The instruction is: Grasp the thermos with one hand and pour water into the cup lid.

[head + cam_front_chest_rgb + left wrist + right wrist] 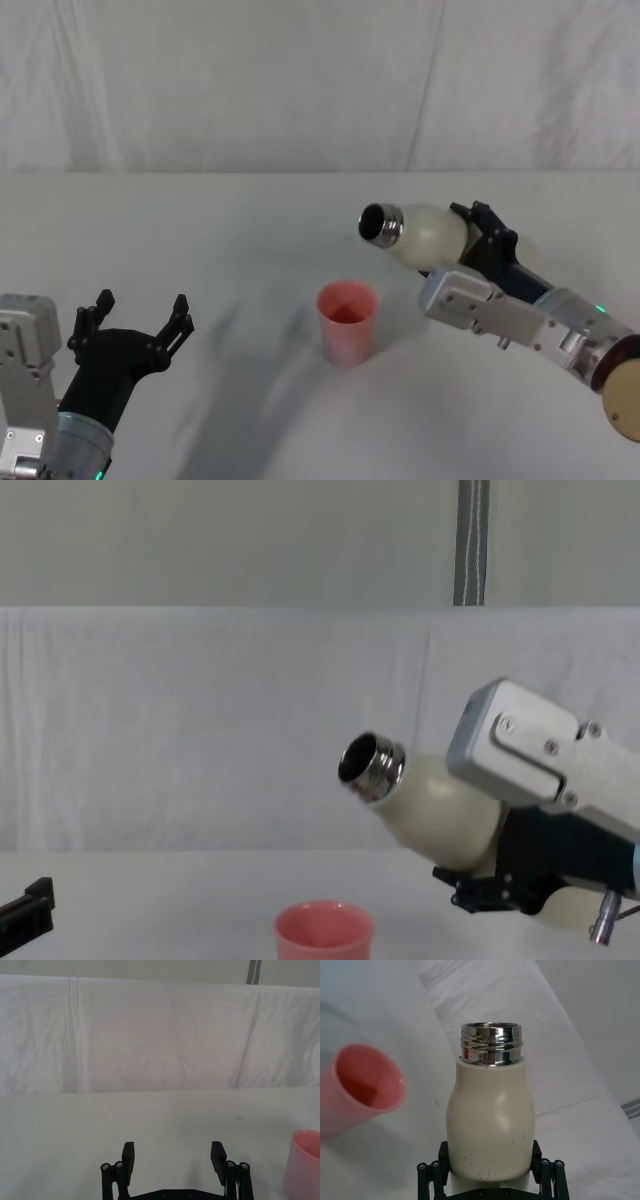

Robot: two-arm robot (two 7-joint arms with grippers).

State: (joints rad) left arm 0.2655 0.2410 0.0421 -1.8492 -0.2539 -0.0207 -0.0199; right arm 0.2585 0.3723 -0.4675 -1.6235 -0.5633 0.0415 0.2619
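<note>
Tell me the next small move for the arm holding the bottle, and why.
Probably tip the bottle further down over the cup. The right gripper holds it tilted with its steel mouth above and just right of the cup, still angled slightly upward in the chest view.

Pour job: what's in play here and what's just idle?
In play:
- thermos, tilted, held by right gripper
- pink cup lid, upright on the table

Idle:
- left gripper, open, parked at near left
- white table
</note>
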